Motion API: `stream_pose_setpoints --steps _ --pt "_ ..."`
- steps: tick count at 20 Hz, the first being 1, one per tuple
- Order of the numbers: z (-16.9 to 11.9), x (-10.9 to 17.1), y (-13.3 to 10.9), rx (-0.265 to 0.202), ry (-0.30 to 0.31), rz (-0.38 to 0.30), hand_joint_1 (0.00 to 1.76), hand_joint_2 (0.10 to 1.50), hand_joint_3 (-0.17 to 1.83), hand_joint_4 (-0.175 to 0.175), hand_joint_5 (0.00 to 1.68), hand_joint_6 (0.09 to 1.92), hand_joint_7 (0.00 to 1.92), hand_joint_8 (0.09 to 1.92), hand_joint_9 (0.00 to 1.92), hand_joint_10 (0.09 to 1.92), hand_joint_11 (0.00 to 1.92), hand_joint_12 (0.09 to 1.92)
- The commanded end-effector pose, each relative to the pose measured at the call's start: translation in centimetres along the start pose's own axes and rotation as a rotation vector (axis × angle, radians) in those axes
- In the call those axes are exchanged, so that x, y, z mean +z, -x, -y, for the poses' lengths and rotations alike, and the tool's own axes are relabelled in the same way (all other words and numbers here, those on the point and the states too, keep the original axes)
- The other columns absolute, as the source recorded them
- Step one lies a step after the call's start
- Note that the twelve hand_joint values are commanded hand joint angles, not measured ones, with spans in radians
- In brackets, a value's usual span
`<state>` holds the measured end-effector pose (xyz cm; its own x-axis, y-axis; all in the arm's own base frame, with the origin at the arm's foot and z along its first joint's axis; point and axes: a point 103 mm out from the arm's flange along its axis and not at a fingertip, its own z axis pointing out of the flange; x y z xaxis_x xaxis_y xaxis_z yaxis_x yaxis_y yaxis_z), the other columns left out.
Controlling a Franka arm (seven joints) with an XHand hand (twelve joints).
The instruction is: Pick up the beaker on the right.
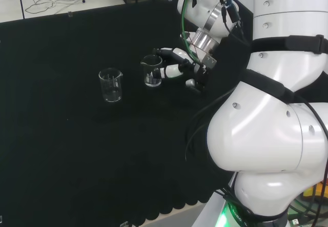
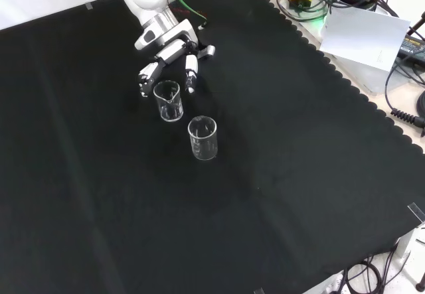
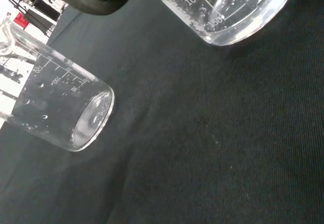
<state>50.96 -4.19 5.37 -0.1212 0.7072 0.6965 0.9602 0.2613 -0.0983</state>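
On the black cloth [image 1: 77,150] of the worktop two clear glass beakers are seen, both upright and well apart from the cloth's edges. In the head view the right-hand beaker [image 1: 152,71] is placed just beside the hand [image 1: 177,65], with the left-hand beaker [image 1: 110,85] set near it but not touching it. In the front view the same pair is shown one behind the other: the beaker by the hand [image 2: 169,100] is the higher one in the view, and the other beaker [image 2: 202,137] is found lower and slightly to the right.

The hand [image 2: 174,58] is brought in from the top of the front view, and its fingers [image 2: 191,68] are spread downward on either side of the nearer beaker, one dark fingertip being seen to the left of the glass and a white one to the right. In the head view the fingers are curved towards the beaker's right wall and rim. Whether the glass is actually touched cannot be told, and the beaker's base is seen resting on the cloth. The fingers are held apart and partly bent, not closed on the glass.

In the wrist view the printed scale of one beaker [image 3: 238,6] is seen close by, and the second beaker [image 3: 55,107] is seen farther off, both standing on the cloth's weave [image 3: 212,148].
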Motion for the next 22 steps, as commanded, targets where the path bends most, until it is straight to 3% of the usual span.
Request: stream_pose_setpoints --steps 1,11,22 --pt "-1.0 1.8 -0.8 -0.001 0.014 0.011 0.84 0.84 -0.17 -0.066 0.36 0.09 0.14 0.71 0.22 0.65 0.0 1.26" --pt "-1.3 0.3 0.2 -0.015 0.032 -0.023 0.85 0.84 -0.17 -0.063 0.37 0.09 0.14 0.71 0.21 0.65 0.0 1.26" --pt "-1.9 0.1 -0.1 -0.074 -0.033 -0.037 0.88 0.83 -0.17 -0.048 0.45 0.09 0.26 0.7 0.33 0.63 0.0 1.28"
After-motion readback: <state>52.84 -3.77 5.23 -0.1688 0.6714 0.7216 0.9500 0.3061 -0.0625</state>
